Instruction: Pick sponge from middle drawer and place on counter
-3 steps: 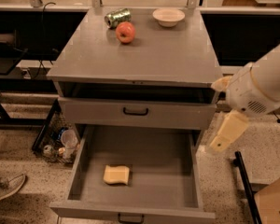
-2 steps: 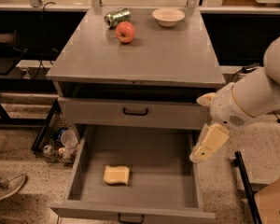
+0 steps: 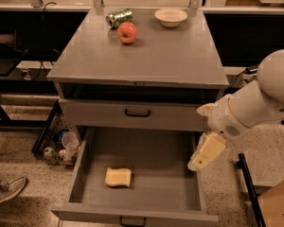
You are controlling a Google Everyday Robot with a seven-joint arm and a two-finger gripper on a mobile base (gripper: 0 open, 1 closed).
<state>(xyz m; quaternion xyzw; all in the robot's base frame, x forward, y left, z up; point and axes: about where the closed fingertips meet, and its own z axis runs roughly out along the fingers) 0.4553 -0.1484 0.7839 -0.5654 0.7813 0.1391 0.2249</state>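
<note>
A: Where is the pale yellow foam sponge [image 3: 118,177]?
B: At 7 o'clock on the floor of the open deep grey middle drawer [image 3: 151,148] (reachable from above). The cream gripper [image 3: 199,159] hangs at the drawer's 3 o'clock rim, apparently ready to descend. Whether it is spread or closed cannot be told.

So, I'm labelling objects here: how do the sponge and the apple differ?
The sponge is pale yellow and blocky; the apple is red and round. The sponge lies in the open middle drawer; the apple sits on the counter. Both lie free: the claw hangs by the drawer's right wall.
</note>
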